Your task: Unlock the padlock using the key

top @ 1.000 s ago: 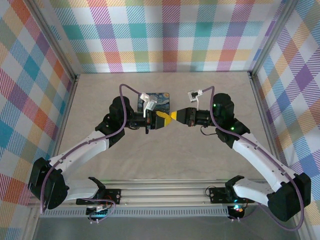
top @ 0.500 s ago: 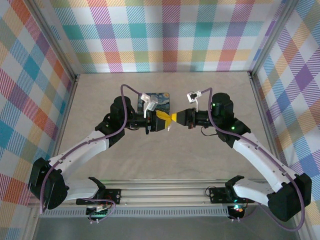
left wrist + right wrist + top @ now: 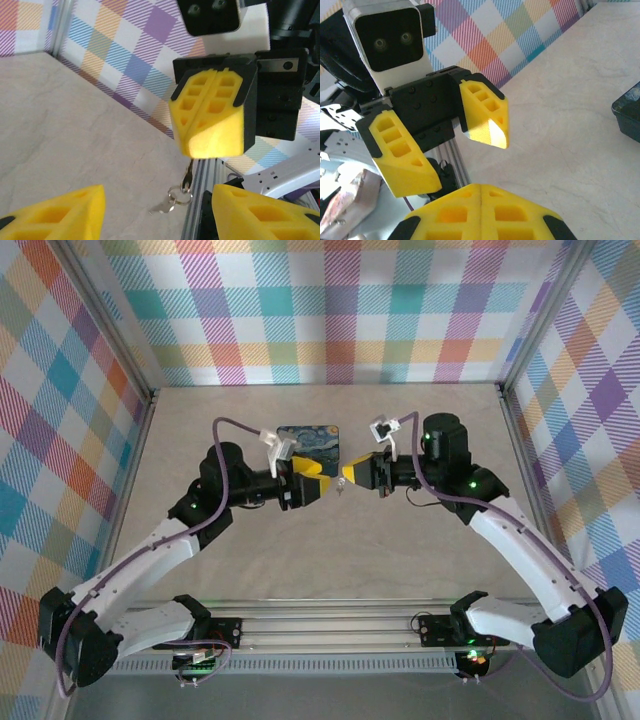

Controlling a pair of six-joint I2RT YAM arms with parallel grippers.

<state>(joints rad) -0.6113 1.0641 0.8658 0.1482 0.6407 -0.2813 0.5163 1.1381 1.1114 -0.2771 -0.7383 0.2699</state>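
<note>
View from above a pale table (image 3: pixel 400 570) ringed by bright plaid walls (image 3: pixel 330 310). Two white and black robot arms reach in from the near edge, and their pincers meet nose to nose near the middle.

The left arm (image 3: pixel 150 560) comes in from the lower left and bends toward the centre. The left gripper (image 3: pixel 318 483) is open. Its two yellow fingers (image 3: pixel 485 115) are spread apart with nothing between them. They point right, toward the other pincer, and stand just beside it without touching.

Just behind the left gripper, toward the far wall, a flat blue box (image 3: pixel 307 440) with a swirly sky print lies on the table.

Between the two pincers hangs a small silver key (image 3: pixel 188 174). Its top is pinched in the tip of the right pincer, and its ring end points down. A ring (image 3: pixel 180 195) hangs from its lower end, carrying a second small key (image 3: pixel 162 207). The bunch is clear of the left fingers and seems to hang above the table.

The right gripper (image 3: pixel 347 476) is closed. Its two yellow fingers are pressed flat together on the key, and it points left.

The right arm (image 3: pixel 520 550) runs back from it to the lower right corner.
</note>
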